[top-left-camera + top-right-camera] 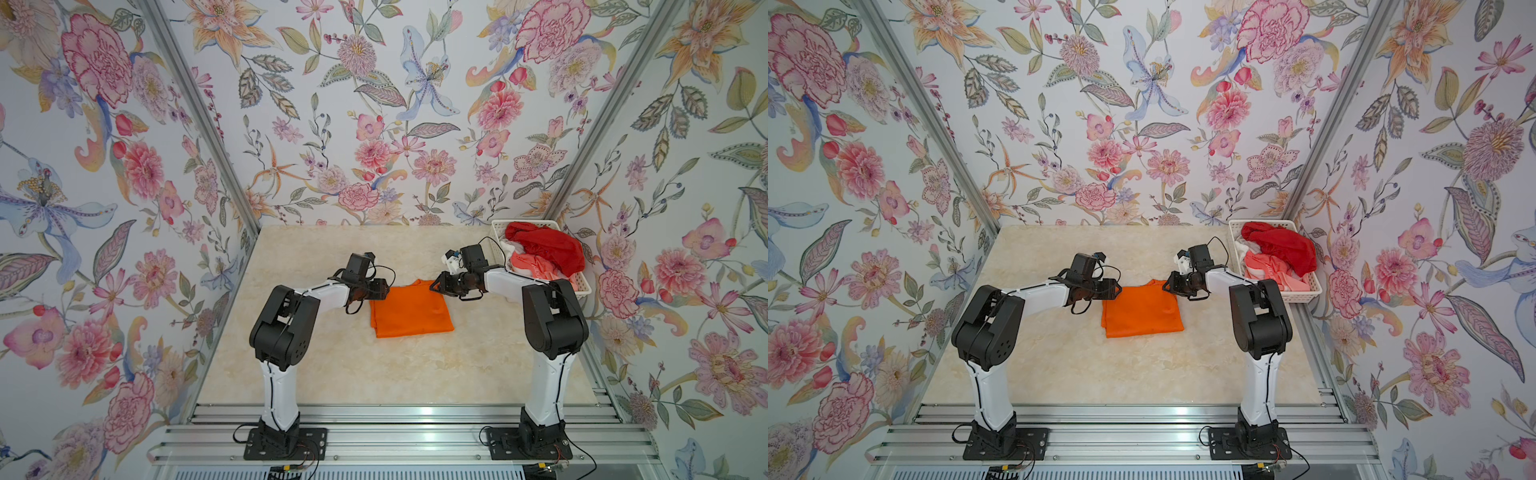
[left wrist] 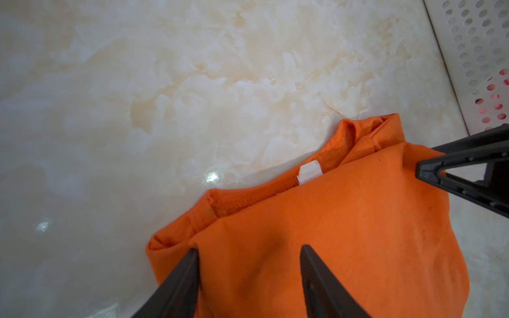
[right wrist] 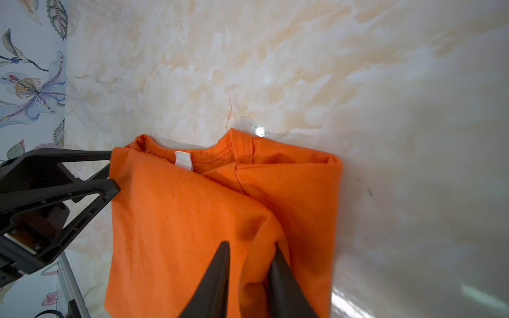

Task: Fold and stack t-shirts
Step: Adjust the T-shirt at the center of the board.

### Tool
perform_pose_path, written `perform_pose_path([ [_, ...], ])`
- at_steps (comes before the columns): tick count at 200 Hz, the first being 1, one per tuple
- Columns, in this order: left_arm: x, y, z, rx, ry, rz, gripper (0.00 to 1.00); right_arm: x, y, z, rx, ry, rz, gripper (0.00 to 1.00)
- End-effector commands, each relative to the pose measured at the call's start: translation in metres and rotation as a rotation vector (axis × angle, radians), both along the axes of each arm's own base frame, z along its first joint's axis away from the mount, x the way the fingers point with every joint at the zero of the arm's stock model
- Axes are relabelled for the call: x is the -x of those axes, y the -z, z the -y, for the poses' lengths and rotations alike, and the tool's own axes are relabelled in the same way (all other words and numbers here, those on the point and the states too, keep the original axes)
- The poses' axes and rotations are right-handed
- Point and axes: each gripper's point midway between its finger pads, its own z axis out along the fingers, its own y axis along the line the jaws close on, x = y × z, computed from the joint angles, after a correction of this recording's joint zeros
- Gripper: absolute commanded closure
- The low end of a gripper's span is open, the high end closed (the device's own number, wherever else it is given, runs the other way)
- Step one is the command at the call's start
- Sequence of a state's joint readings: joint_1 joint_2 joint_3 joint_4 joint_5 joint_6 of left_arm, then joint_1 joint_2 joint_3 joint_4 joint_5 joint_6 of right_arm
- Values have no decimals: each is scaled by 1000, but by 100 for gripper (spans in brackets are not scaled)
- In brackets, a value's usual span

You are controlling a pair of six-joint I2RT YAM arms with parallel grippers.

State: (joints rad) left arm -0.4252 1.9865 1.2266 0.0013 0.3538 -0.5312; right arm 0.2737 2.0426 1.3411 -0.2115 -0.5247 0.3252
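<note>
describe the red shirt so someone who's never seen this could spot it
Start at the marble table and go to its far corner on the robot's right, where a white basket sits. The deep red t-shirt is crumpled on top of the heap inside, darker than the coral-pink-and-white one it partly covers.

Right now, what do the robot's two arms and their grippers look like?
Both the left arm and right arm have white tapered links between bulky black joint housings, on black bolted base plates. Thin black cables run along them. The left gripper and right gripper are black, with pointed triangular open-frame fingers.
</note>
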Motion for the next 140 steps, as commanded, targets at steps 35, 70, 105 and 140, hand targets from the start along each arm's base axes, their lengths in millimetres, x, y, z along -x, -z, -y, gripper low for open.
perform_pose_path([
  [35,5,9,4,-17,19,-19,41,0,-4,-1,17,-15,14,73],
  [70,10,21,-2,-53,10,-52,45,1,-1,-3,18,-18,5,78],
  [105,16,33,-2,-62,19,-93,69,2,0,-3,26,-21,5,86],
  [140,20,32,2,-45,38,-102,100,1,-4,-3,37,-23,25,100],
])
